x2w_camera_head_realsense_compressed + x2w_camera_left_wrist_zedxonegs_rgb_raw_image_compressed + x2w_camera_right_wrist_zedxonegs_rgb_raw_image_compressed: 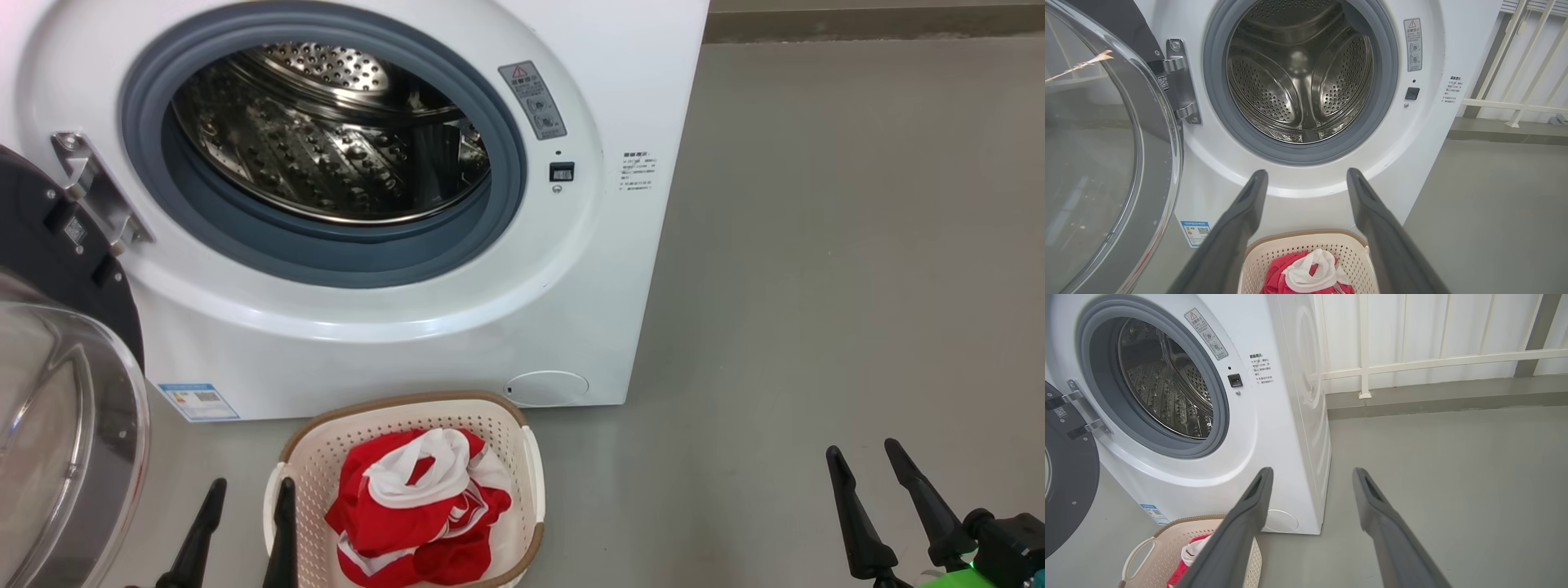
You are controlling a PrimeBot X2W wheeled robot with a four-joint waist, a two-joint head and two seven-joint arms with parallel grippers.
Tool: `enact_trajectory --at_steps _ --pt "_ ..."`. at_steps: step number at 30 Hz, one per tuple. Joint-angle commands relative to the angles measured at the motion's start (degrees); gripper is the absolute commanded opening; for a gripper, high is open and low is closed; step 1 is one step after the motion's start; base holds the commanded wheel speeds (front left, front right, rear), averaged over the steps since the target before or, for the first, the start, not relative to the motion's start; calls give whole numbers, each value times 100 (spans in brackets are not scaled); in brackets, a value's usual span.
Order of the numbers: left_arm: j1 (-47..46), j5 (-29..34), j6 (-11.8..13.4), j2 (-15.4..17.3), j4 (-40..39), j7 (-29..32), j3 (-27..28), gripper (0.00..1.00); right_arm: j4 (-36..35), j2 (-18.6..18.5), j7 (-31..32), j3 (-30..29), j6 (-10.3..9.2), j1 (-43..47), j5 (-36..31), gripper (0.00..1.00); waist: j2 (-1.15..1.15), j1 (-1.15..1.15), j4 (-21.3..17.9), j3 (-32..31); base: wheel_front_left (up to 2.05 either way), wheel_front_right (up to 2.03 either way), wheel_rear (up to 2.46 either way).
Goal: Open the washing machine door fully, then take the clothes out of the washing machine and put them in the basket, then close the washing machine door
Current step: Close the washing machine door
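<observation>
The white washing machine [408,343] stands with its door [57,425] swung wide open to the left, its steel drum [326,139] bare. Red clothes [416,506] with white trim lie in the cream basket [326,445] on the floor in front of the machine. My left gripper [249,494] hangs open at the basket's left rim, nothing between its fingers. My right gripper [865,457] is open over bare floor at the lower right. The left wrist view looks over the basket [1274,253] and clothes [1306,273] into the drum [1298,73], between the open left gripper [1306,175].
Grey floor [816,286] stretches to the right of the machine. A white railing [1412,359] and low kerb run behind it. The open door's glass bowl [1090,163] juts out on the left, close to my left arm.
</observation>
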Motion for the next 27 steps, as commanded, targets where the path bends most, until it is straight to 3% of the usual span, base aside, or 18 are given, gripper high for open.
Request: enact_trajectory --at_steps 1,27 --pt "-65 -9 -31 80 -150 -29 172 100 -141 -144 -37 89 36 -57 42 100 0 0 6 9 -12 12 0" --pt "-204 -29 -22 80 -246 -29 124 100 -157 -105 -37 65 36 -177 29 100 0 0 55 180 -108 108 0"
